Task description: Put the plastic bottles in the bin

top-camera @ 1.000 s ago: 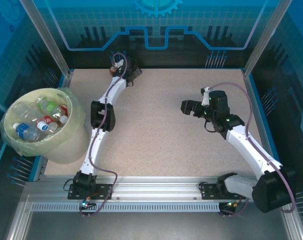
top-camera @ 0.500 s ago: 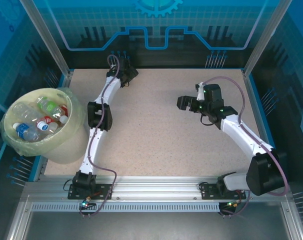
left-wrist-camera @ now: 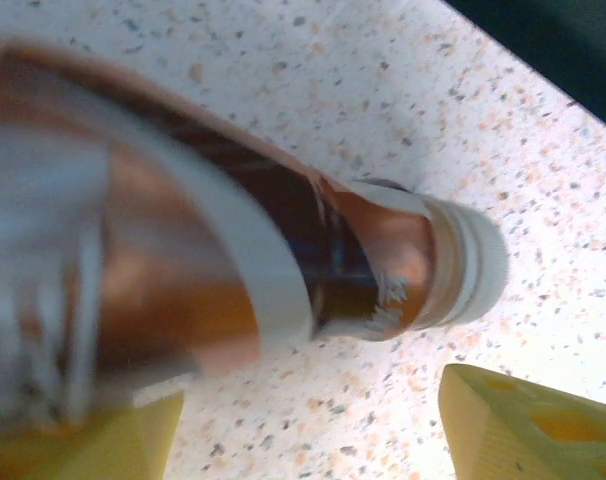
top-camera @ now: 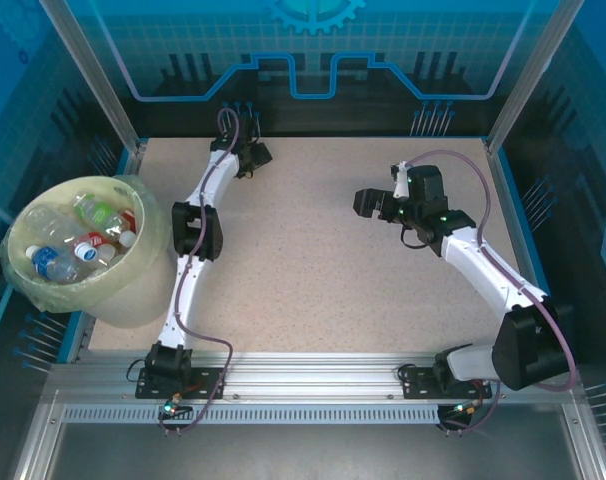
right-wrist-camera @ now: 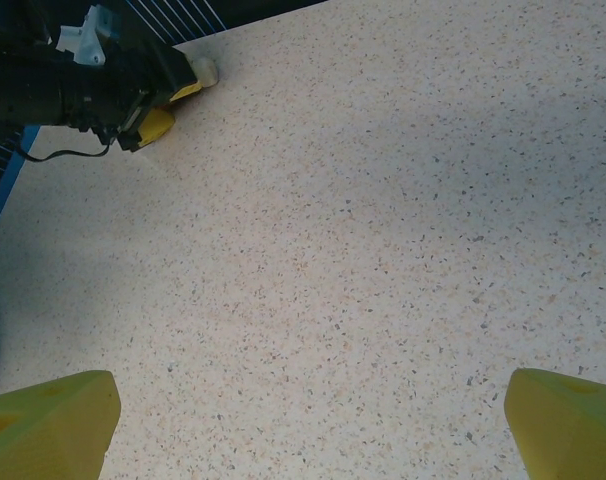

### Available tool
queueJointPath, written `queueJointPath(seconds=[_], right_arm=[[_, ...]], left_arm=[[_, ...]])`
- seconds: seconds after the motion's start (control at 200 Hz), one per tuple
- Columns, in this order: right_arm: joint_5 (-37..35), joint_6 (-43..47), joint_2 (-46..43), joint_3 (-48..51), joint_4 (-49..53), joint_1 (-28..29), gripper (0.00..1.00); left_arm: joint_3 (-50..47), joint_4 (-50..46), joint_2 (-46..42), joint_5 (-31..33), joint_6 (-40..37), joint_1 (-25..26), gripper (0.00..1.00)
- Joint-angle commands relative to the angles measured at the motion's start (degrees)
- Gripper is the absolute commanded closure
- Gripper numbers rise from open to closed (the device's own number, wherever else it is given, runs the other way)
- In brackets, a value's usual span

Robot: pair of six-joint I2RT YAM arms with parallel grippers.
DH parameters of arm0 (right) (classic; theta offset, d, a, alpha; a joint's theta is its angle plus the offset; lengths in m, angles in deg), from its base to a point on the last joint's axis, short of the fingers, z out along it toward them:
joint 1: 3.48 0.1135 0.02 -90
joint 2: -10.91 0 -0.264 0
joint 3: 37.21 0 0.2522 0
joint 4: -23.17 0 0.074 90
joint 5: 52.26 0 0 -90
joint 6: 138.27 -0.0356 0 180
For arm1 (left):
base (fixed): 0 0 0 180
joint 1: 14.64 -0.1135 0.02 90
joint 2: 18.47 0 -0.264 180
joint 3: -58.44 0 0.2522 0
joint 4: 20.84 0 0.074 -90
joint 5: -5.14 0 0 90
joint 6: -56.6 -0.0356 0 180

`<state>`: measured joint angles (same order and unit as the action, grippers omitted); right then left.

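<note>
**A:** Where's the one that isn't in yet?

**B:** Upper left corner of the overhead view, at the far edge of the surface (top-camera: 313,260). The left gripper (top-camera: 255,156) sits right over it. Its wrist camera gives you the bottle (left-wrist-camera: 263,240) close up: clear plastic, brown-orange label, white cap (left-wrist-camera: 471,275).

**A:** Which way does it lie?

**B:** Its long axis runs from the upper left of that view down to the right, with the cap at the right end. That's closer to the line between the two yellow fingers (left-wrist-camera: 523,430) than across it. I'd guess any grip lands at a slant, on the body near the left finger.

**A:** Has it got hold?

**B:** Can't tell. The fingers stand apart with bare speckled surface between them, and the bottle's body blurs over the left one. Whether it's pinched, I can't say.

**A:** And the other arm?

**B:** The right gripper (top-camera: 369,205) hangs centre right in the overhead view, jaws spread wide, nothing between them, well apart from the bottle.

**A:** So it's the left one's job.

**B:** I'd say so. The bin (top-camera: 138,285) stands at the left edge, below and left of that gripper and just beside the left arm. The other bottles (top-camera: 83,240) lie inside it.
</note>
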<state>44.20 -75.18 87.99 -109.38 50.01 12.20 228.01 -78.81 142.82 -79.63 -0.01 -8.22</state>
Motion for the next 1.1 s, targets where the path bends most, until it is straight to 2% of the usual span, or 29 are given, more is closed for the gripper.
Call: queueJointPath(seconds=[0.0, 0.08, 0.13, 0.25, 0.395, 0.525, 0.715, 0.93, 1.095], right_arm=[[0.1, -0.2, 0.1, -0.9, 0.6, -0.8, 0.00], [0.2, -0.7, -0.2, -0.6, 0.4, -0.8, 0.00], [0.3, -0.8, -0.6, -0.5, 0.5, -0.8, 0.00], [0.2, -0.9, -1.8, -0.2, 0.5, -0.8, 0.00], [-0.7, -0.9, -3.1, 0.2, 1.1, -0.8, 0.00], [-1.8, -1.0, -4.5, 0.7, 1.3, -0.8, 0.00], [-4.2, -0.9, -6.7, 1.4, 2.2, -0.8, 0.00], [-5.5, -1.1, -8.3, 1.4, 3.2, -0.8, 0.00], [-6.7, -1.1, -9.1, 1.6, 3.5, -0.8, 0.00]], left_arm=[[-3.2, -6.4, -4.1, 5.1, -1.6, -1.1, 0.41], [-11.2, -3.0, -9.8, 4.3, 0.5, -1.3, 0.43], [-18.1, 1.2, -14.7, 2.1, 0.7, -0.9, 0.41], [-32.5, 9.8, -25.7, -1.1, -1.8, 1.3, 0.29], [-36.9, 11.6, -32.0, -3.5, -7.0, 2.7, 0.15], [-35.6, 11.7, -32.5, 1.1, -15.5, 2.5, 0.01], [-28.3, 7.0, -27.6, 5.0, -25.9, 1.7, 0.01], [-18.6, 2.8, -19.0, 10.4, -34.0, 0.4, 0.01], [-9.0, 3.5, -13.0, 8.4, -34.8, -3.2, 0.01]])
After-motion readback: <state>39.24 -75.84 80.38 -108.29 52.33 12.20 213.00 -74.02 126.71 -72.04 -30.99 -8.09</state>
